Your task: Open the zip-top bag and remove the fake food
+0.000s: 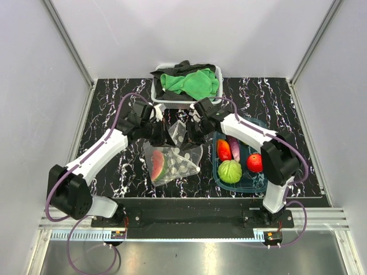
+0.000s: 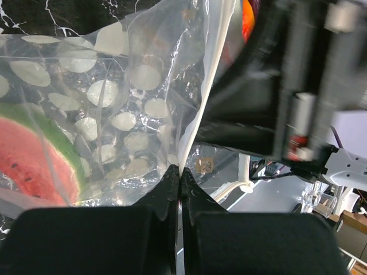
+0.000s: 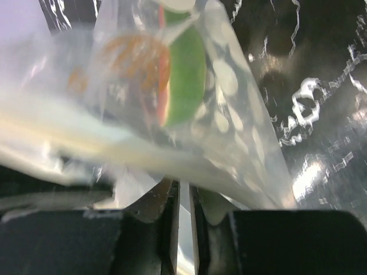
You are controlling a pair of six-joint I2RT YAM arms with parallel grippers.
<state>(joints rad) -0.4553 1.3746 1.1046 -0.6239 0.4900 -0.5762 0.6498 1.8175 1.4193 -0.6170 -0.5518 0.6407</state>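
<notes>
Pinching the zip-top bag between pressed fingers, left gripper

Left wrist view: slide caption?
Left tool pinching edge of clear dotted plastic zip-top bag, red green-rinded watermelon slice inside.

**Obscured and Illegible Items**

Zip-top bag: the left half of the right wrist view was smeared by blur, the zip strip only a pale streak.
Orange print on the bag: could not be read.
Watermelon slice: cut off at the left edge of the left wrist view.
Right arm: an unfocused dark mass, upper right.
White dots printed on the bag, top view: too small to see clearly.
Pale item in tub: partly behind the arm.
</notes>
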